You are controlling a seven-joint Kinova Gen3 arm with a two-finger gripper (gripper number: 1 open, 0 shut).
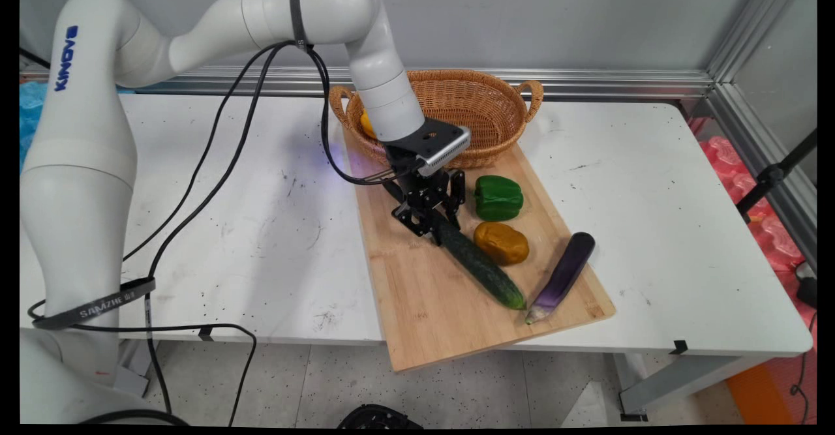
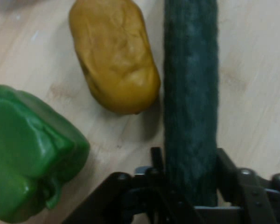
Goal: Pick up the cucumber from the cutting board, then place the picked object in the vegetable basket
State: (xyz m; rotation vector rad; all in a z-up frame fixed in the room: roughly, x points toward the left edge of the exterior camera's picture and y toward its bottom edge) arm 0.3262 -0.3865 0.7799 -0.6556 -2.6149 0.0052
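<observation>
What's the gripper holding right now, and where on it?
The gripper is closed on the cucumber, gripping it near its end farthest from the camera, one finger on each side. The cucumber lies on the cutting board beside the potato.

One cucumber [image 1: 481, 265], one green bell pepper [image 1: 498, 197], one potato [image 1: 501, 242], one eggplant [image 1: 563, 274]. One wooden cutting board [image 1: 430, 317], one wicker basket [image 1: 470, 105] at its 12 o'clock, with one yellow item [image 1: 366, 124] inside, kind unclear. One white table [image 1: 652, 226].
</observation>
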